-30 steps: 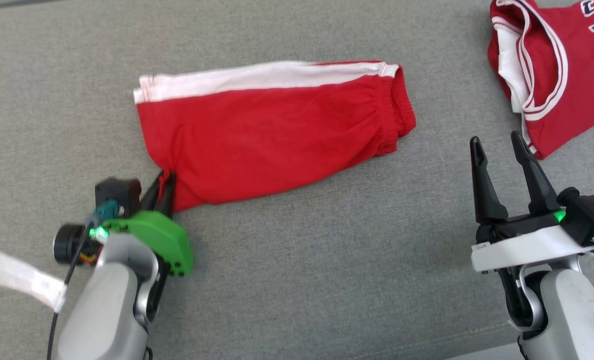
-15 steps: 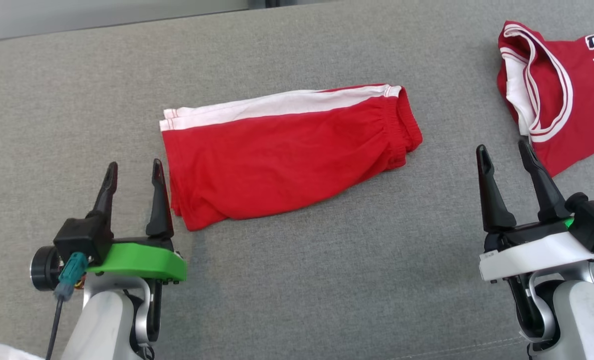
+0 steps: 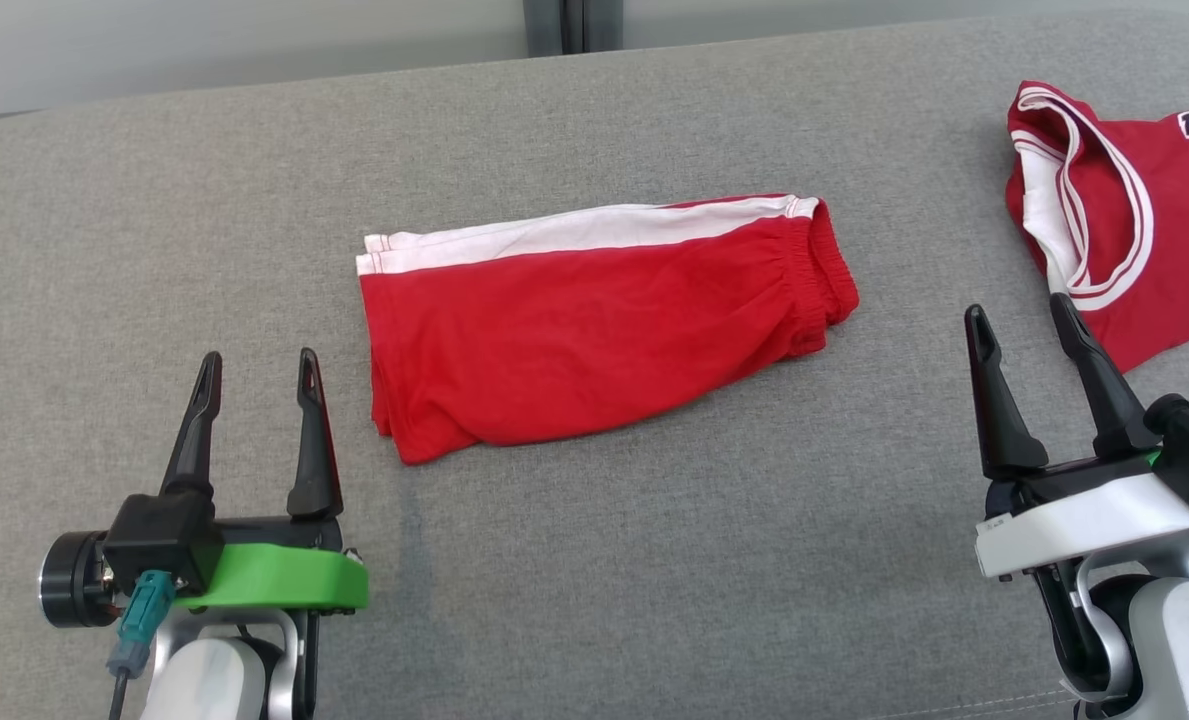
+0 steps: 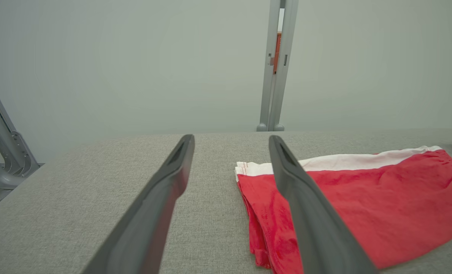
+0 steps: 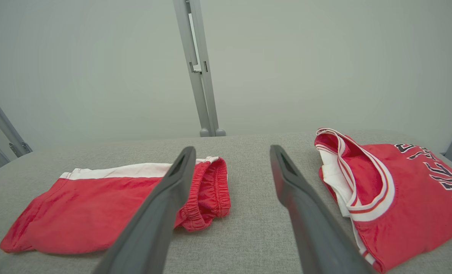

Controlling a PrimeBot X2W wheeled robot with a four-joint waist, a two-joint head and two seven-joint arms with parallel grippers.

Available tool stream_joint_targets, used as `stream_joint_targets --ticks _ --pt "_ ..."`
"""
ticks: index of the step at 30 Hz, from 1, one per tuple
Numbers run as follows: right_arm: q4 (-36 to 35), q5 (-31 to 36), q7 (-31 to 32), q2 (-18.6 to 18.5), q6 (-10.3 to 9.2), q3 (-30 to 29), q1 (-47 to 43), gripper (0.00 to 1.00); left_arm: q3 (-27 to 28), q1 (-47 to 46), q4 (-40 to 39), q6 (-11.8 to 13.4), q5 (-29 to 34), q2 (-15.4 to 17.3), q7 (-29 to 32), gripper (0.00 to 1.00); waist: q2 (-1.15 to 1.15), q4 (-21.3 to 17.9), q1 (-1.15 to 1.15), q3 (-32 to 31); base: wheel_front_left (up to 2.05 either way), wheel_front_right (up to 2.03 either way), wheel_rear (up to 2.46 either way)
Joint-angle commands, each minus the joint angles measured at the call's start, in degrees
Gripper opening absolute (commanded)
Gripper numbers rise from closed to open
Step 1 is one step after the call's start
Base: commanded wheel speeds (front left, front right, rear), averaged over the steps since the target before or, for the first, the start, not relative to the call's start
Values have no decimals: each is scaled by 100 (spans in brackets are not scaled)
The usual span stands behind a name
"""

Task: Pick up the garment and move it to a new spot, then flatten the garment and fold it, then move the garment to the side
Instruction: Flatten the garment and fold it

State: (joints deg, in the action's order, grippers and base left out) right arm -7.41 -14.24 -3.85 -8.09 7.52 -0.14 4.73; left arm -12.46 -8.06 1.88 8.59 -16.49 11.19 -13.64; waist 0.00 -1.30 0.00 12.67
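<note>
Lying folded on grey tabletop (image 3: 594, 580): red shorts (image 3: 594, 330). Left jaws and right jaws wide apart, holding nothing. Fold looks done; move to side maybe left.

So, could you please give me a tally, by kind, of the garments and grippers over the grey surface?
Red shorts: 1
Red jersey: 1
Grippers: 2 (left gripper, right gripper, both open)
Total: 4
</note>
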Motion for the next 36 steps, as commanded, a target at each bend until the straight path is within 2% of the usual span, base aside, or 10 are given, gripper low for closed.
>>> stream_joint_targets --ticks 1,8,13,23,27,32,36 --pt "-31 15 25 -23 -7 -29 -78 100 8 93 -44 21 54 35 8 100 0 15 0 14 0 0 0" --pt "69 22 110 -109 -7 -82 93 100 -56 -106 -209 31 89 54 61 100 0 145 0 246 0 0 0" --pt "368 -21 120 -304 -7 203 558 100 -181 -430 -289 -20 136 -29 41 100 0 368 0 717 0 0 0" --pt "2035 5 -60 -424 -7 877 1892 100 -347 -1035 -67 -157 195 -221 -99 100 0 717 0 1355 0 0 0" --pt "2704 35 -253 -439 -7 731 2108 100 -359 -1105 8 -189 209 -259 -122 100 0 759 0 1387 0 0 0" --pt "3145 30 -380 -388 -8 552 2185 100 -345 -1151 22 -195 245 -276 -150 100 0 749 0 1425 0 0 0" --pt "3516 -167 -65 -302 -10 604 2219 100 -352 -1161 37 -195 287 -299 -160 100 0 734 0 1431 0 0 0"
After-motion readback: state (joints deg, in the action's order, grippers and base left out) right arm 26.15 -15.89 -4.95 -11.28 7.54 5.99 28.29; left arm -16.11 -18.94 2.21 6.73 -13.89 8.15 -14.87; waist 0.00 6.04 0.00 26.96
